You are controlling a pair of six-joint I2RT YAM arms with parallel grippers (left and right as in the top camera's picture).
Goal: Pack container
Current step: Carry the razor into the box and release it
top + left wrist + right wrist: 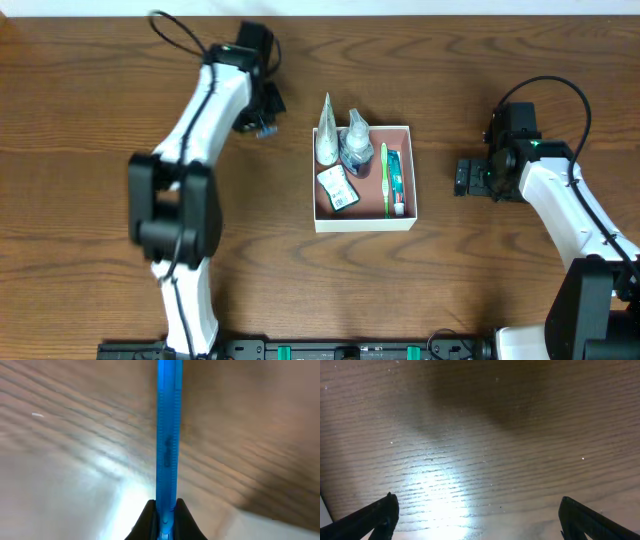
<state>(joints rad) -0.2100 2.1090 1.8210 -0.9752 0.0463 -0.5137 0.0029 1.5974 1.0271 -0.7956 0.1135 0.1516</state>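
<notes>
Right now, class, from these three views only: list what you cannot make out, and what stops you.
The blue stick in the left gripper: left wrist view, blurred, top cut by the frame; its identity stays unclear.
Print on the white packet in the container: overhead, too small.
The right gripper: right wrist view, fingers mostly cut off by the bottom edge.
</notes>
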